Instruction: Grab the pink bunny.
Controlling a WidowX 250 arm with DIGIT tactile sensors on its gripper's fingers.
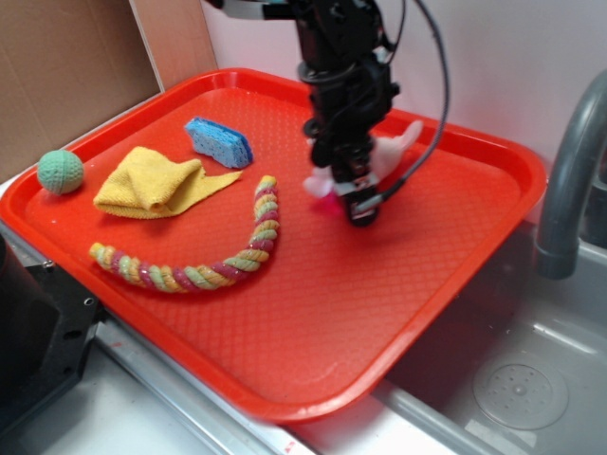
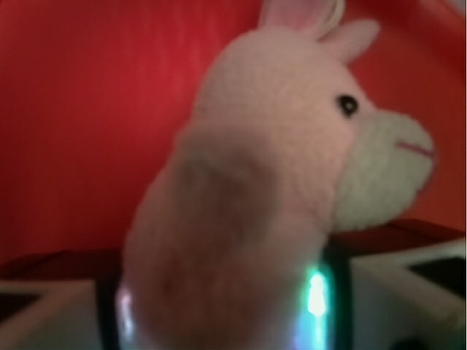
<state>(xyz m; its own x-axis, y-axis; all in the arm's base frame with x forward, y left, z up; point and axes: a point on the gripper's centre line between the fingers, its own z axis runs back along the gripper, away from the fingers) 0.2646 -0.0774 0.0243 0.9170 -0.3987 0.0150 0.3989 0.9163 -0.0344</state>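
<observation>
Between the pincer (image 1: 353, 194) fingers, the pink bunny (image 1: 391, 152) lies ears toward the tray's (image 1: 313, 313) back-right.

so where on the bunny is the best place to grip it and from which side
Grip the bunny across its soft body, below the head, coming straight down from above. It lies low on the tray, and the body is its widest, most squeezable part; the ears and limbs are thin and floppy. The gripper already sits over it, and the wrist view seems to show the body between the fingers.

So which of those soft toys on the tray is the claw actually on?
The pink bunny, sitting right between the gripper fingers. The striped rope toy and green ball lie well off to the side.
</observation>
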